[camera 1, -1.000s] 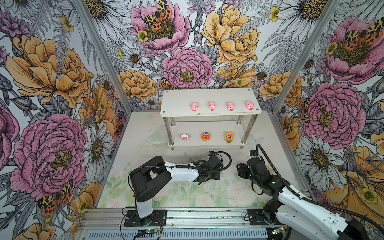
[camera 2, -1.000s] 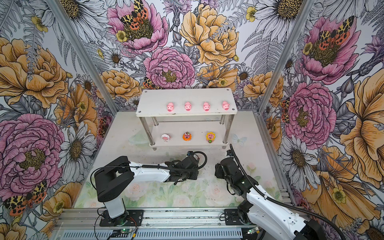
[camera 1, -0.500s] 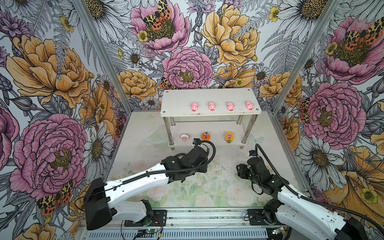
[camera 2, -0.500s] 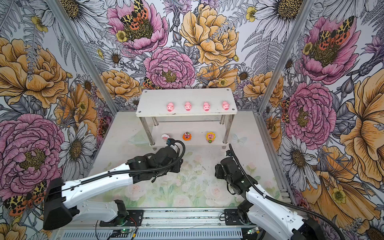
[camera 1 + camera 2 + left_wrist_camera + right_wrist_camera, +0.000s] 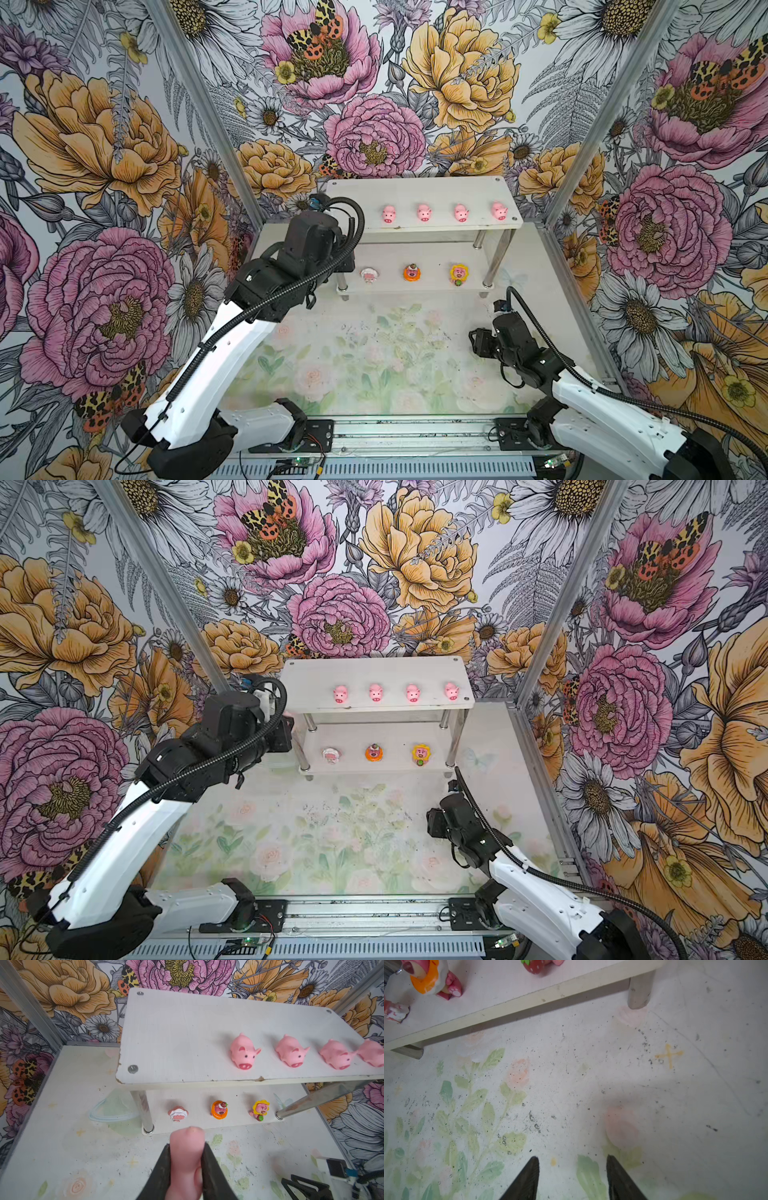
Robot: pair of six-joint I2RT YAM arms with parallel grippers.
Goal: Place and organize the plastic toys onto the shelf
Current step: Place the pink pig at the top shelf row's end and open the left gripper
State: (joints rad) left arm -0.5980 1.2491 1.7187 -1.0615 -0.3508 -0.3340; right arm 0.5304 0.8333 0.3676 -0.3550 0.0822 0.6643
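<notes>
Pinching a plain pink pig (image 5: 185, 1167) between its dark fingers, the left gripper (image 5: 186, 1144) hangs in front of the white two-tier shelf (image 5: 419, 195), near its left end. Four matching pigs (image 5: 424, 212) line the top tier, and three round flower-rimmed figures (image 5: 411, 272) sit on the tier below. Only the left wrist view shows the held pig; in both top views the left arm (image 5: 232, 729) hides it. The right gripper (image 5: 572, 1157), fingers spread, hovers over the table (image 5: 591, 1074).

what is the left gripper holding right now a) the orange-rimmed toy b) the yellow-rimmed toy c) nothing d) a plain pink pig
d: the left wrist view shows the left gripper shut on a pink pig, while the orange-rimmed toy and yellow-rimmed toy stand on the lower tier of the shelf.
</notes>
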